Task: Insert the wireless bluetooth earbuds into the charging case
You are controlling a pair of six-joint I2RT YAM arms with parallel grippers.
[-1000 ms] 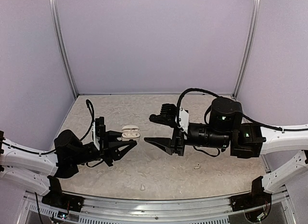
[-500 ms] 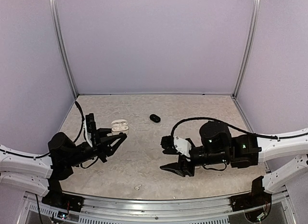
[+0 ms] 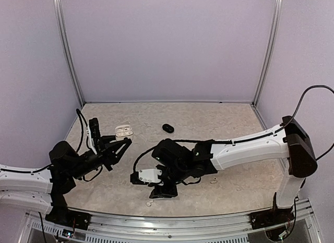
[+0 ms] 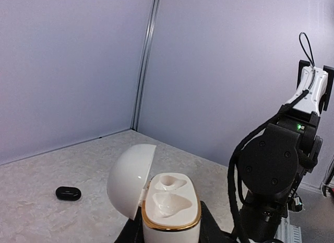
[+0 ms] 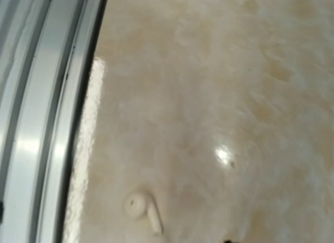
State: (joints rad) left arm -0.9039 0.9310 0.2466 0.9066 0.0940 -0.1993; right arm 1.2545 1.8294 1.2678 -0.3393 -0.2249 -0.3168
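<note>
No legible text, no labels (any view)

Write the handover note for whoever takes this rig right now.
Left gripper: shut on the open white glossy oval charging case; both wells empty.
Right gripper: low by the front rail, near a small white plastic earbud; about half open and closing.
A second white earbud lies farther right on the table. The closed black oval case sits mid-table. No black earbuds visible.
Done: white case opened and gripped.
Left: seat every earbud.
</note>
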